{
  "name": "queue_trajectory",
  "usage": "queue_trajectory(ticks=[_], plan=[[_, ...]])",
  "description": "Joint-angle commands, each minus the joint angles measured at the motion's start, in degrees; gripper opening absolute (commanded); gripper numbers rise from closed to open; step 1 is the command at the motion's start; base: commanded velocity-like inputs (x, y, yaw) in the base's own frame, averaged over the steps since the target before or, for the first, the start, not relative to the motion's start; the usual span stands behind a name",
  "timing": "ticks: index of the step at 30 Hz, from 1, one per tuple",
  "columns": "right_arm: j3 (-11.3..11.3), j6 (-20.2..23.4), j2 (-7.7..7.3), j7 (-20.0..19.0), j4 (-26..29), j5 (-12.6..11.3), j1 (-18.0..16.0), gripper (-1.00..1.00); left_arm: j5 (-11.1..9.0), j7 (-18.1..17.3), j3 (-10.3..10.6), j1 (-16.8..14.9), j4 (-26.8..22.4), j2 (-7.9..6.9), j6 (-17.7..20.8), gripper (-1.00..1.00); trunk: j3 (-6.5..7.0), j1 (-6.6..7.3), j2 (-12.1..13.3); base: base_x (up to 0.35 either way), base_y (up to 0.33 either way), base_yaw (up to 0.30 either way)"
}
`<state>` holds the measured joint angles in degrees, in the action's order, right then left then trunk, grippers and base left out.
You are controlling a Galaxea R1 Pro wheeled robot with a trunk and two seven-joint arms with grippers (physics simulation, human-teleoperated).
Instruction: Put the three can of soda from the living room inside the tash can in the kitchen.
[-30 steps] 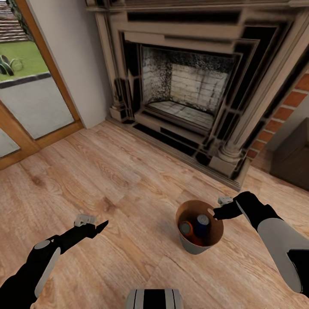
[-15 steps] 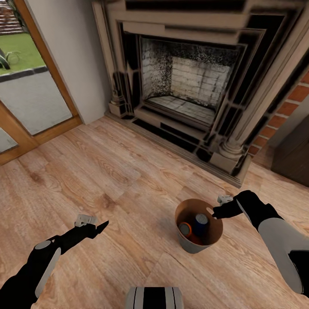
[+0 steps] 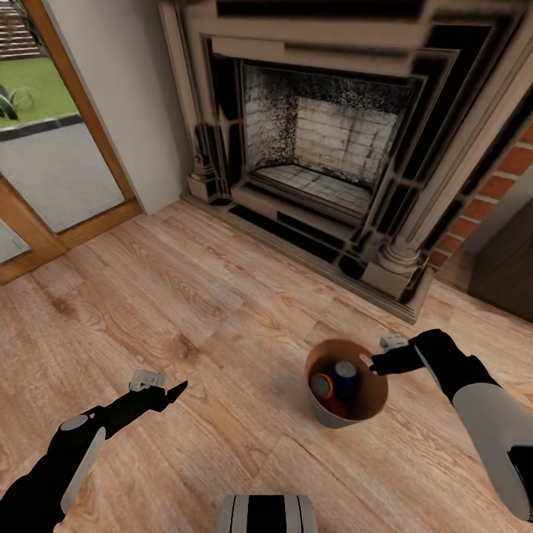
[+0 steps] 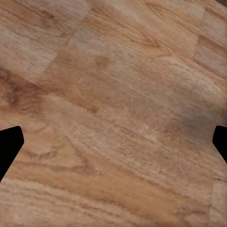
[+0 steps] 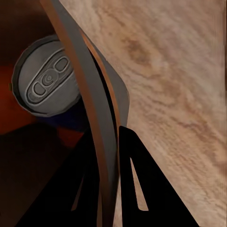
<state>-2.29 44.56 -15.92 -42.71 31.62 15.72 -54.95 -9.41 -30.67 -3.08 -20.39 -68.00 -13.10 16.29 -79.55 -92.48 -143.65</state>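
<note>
The trash can (image 3: 334, 417) sits low over the wood plank floor in front of the fireplace, brown inside and pale grey outside. Inside it I see an orange soda can (image 3: 321, 386) and a dark blue soda can (image 3: 345, 370); more orange shows beneath them. My right gripper (image 3: 374, 363) is shut on the bin's right rim. The right wrist view shows the rim (image 5: 90, 94) pinched between the fingers (image 5: 142, 179), with the blue can's silver top (image 5: 45, 82) just inside. My left gripper (image 3: 178, 389) hovers open over bare floor, its fingertips (image 4: 9, 146) wide apart.
The ornate dark fireplace (image 3: 318, 163) stands ahead, with red brick (image 3: 503, 178) and a dark cabinet (image 3: 511, 274) to its right. Wood-framed glass doors (image 3: 52, 148) are at the left. My base (image 3: 266, 514) shows at the bottom edge.
The view first moved closer to the fireplace. Since then, my right gripper and the bin it holds have shifted slightly right and away from me. The left arm has stayed still.
</note>
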Motion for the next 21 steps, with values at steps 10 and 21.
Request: queue_trajectory(ticks=[10,21], plan=[[3.5,0.3,-0.72,-0.6,0.2,-0.9,0.0,-1.0,0.0,0.0,0.0,0.0,0.2,0.0,-0.1,1.0,0.0,0.0,0.0,0.0,0.0,0.0],[3.5,0.3,-1.09,-0.6,0.5,-0.9,0.0,-1.0,0.0,0.6,0.0,0.0,0.6,0.02,-0.2,1.0,-1.77,-0.2,-0.1,0.0,0.0,0.0]])
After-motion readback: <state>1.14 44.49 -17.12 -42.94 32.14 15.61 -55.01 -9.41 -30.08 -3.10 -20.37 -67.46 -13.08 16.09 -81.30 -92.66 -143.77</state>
